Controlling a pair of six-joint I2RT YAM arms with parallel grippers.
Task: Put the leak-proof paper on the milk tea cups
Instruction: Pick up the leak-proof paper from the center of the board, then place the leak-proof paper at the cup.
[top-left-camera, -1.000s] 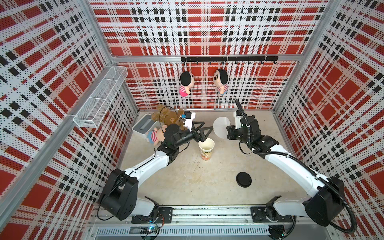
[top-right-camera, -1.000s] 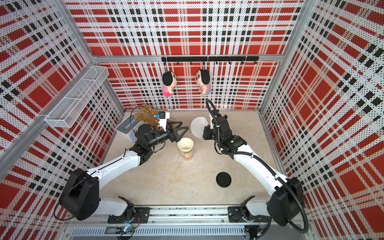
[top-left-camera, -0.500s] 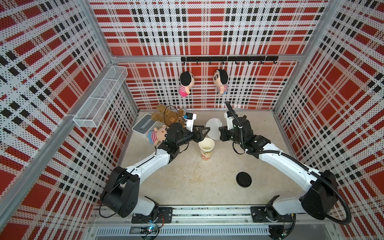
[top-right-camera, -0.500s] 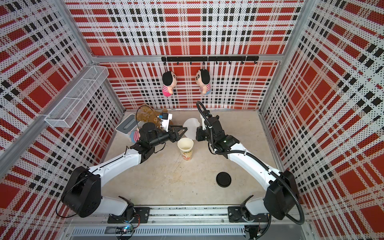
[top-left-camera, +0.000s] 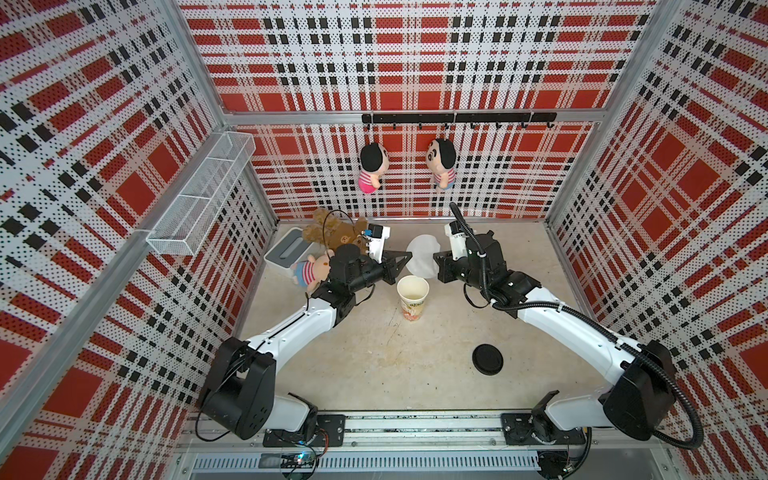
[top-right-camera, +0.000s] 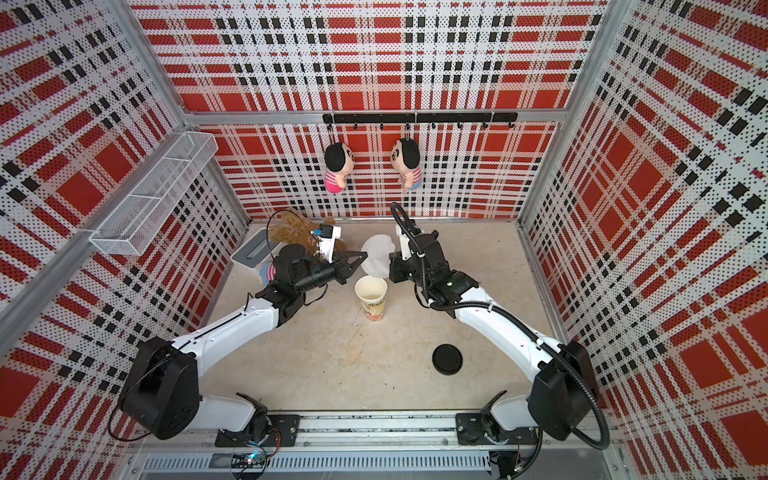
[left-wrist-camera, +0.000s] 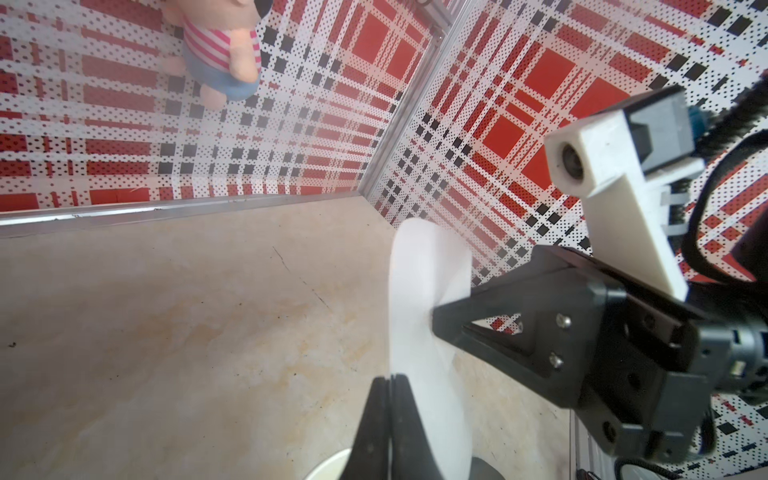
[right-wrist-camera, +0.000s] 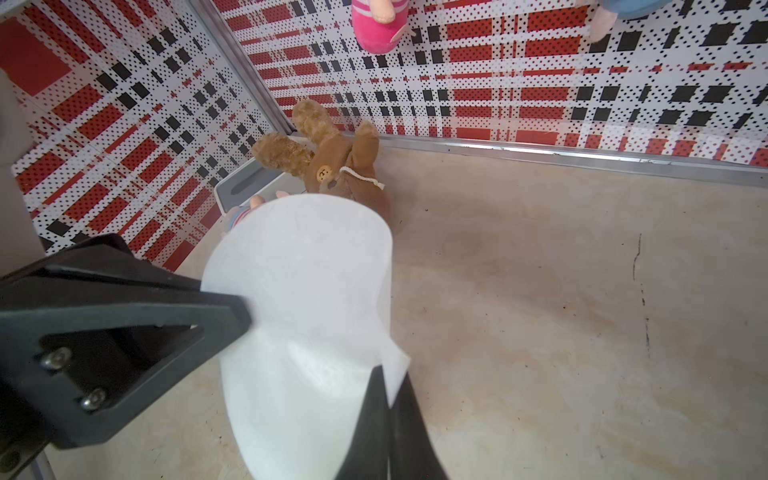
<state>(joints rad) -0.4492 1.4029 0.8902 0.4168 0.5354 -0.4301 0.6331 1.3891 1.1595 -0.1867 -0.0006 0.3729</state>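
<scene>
- Leak-proof paper: in the air between both tools, just behind the milk tea cup, not on it.
- Left tool: jaws together, nipping the paper's left edge.
- Right tool: clamped on its right edge.

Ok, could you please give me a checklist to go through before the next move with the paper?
1. Left gripper shut on the leak-proof paper: ok.
2. Right gripper shut on its opposite edge: ok.
3. Paper flat between them: not ok, it bows.
4. Milk tea cup upright, mouth open: ok.
5. Paper over the cup's mouth: not ok, appears offset toward the back wall.
6. Black lid apart from the cup: ok.
</scene>
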